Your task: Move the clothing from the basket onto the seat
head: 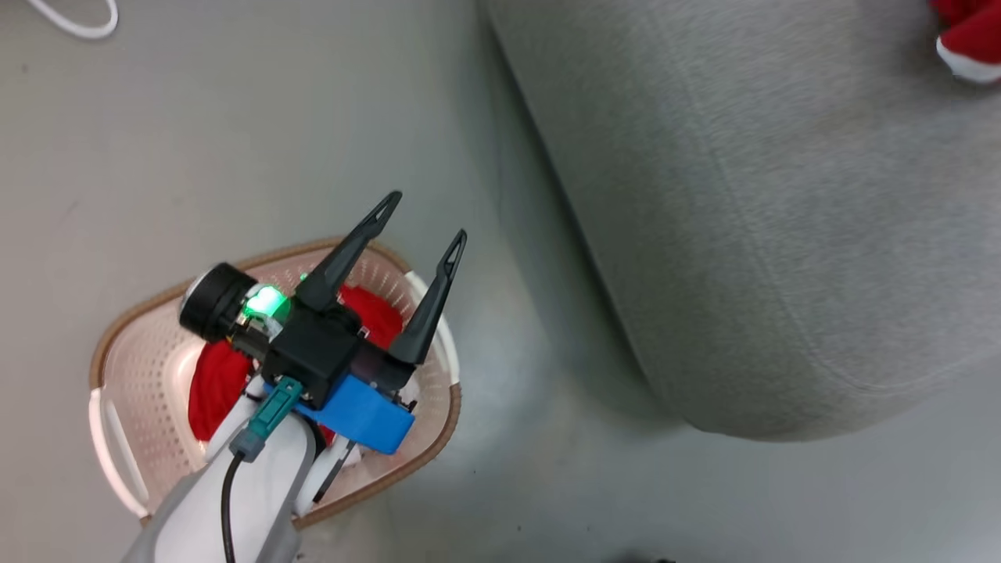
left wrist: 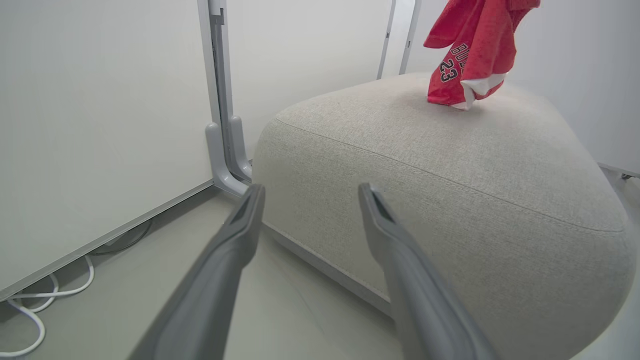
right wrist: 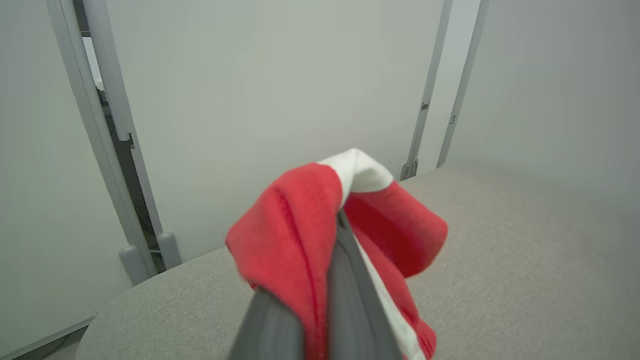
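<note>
We judge the first transfer nearly done. Our right gripper (right wrist: 340,227) is clamped tight on the red number-23 jersey (left wrist: 470,55), holding it over the far right part of the grey seat (head: 743,234). The jersey hangs bunched, its long axis vertical and its white-trimmed hem pointing down, at or just above the cushion. Next we should lower and let go. Our left gripper (head: 428,215), fingers spread and empty, hovers over the basket (head: 148,375), where another red garment (head: 215,383) waits.

**Red cloth, pale surroundings**

The jersey (left wrist: 472,55) is red with white trim and black-and-white lettering. The garment (head: 215,383) in the basket (head: 148,367) is red. The basket is cream, perforated and brown-rimmed. The seat (head: 743,234) is light-grey fabric.
</note>
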